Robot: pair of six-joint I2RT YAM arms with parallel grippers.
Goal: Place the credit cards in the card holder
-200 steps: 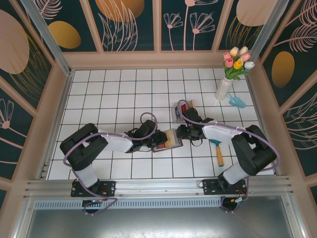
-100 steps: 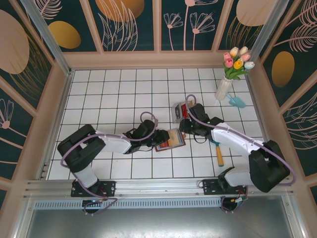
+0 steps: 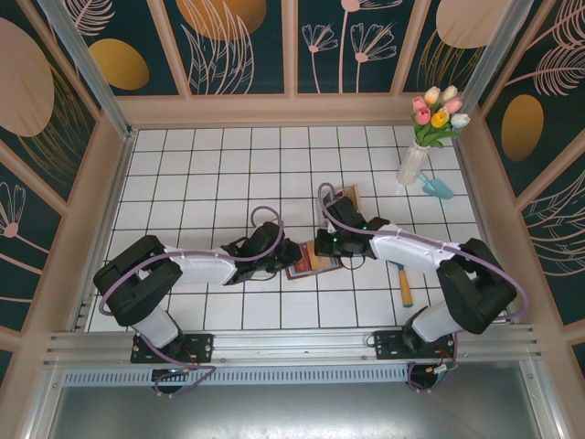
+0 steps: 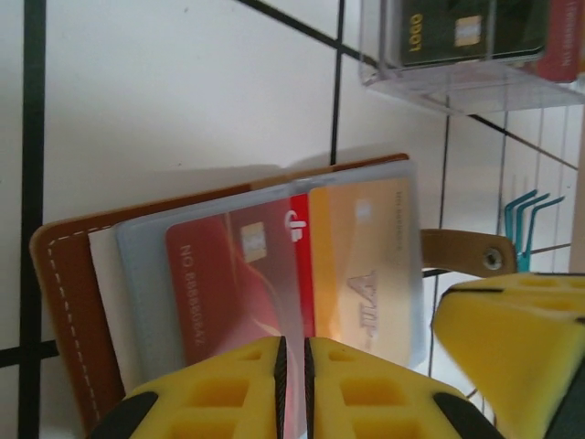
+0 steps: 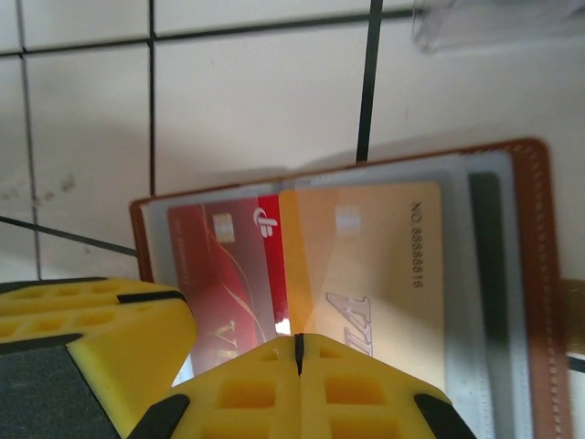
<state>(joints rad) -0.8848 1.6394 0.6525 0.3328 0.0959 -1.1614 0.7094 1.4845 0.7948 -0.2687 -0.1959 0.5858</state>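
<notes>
From above, I can barely see the card holder (image 3: 306, 268) under the left pincer (image 3: 285, 257) and right pincer (image 3: 324, 245). On the left wrist view, the fingers (image 4: 219, 393) hide one end of the red card (image 4: 233, 274); the clear tray (image 4: 457, 82) is cropped at the top.

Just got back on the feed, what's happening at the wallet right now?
Both arms are working at the open holder mid-table. The left claw is closing over the red card in it, apparently to steady the holder. The right claw looks shut on the gold card, which overlaps the red card lying in the holder's clear sleeve. A black card waits in the tray just beyond.
</notes>
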